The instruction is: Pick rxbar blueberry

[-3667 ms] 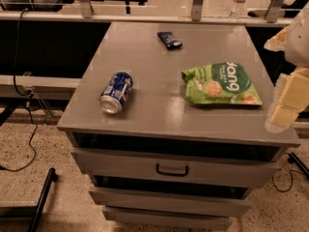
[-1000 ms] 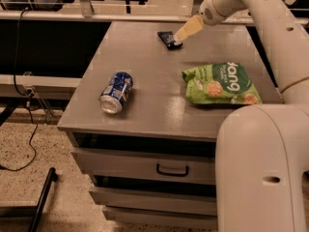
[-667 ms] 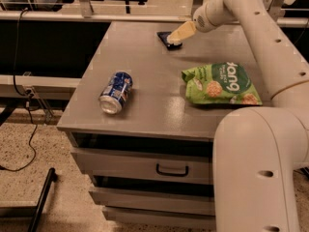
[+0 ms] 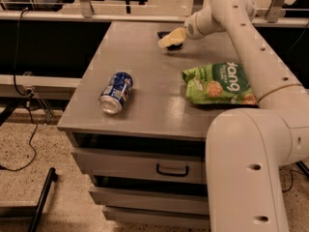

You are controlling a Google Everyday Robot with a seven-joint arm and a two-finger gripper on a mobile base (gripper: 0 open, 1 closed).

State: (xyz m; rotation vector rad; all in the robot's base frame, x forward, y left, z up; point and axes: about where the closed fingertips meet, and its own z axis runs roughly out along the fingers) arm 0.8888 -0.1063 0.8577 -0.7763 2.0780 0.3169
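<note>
We see the claw (image 4: 172, 38) at the far side of the desk (image 4: 145, 64), lowered right over the snack bar (image 4: 163, 34). Only a dark edge of the bar shows around the claw's pale tip, so we cannot tell whether the claw is open, closed or already gripping it. The bar lies flat near the back edge of the desk. The white arm (image 4: 251, 52) reaches to it from the lower right, passing above the green bag (image 4: 217, 83), which lies flat on the right side. A blue soda can (image 4: 116, 92) lies on its side towards the front left, well apart from both. Below the desk top is a drawer (image 4: 135, 166) with a dark handle.
</note>
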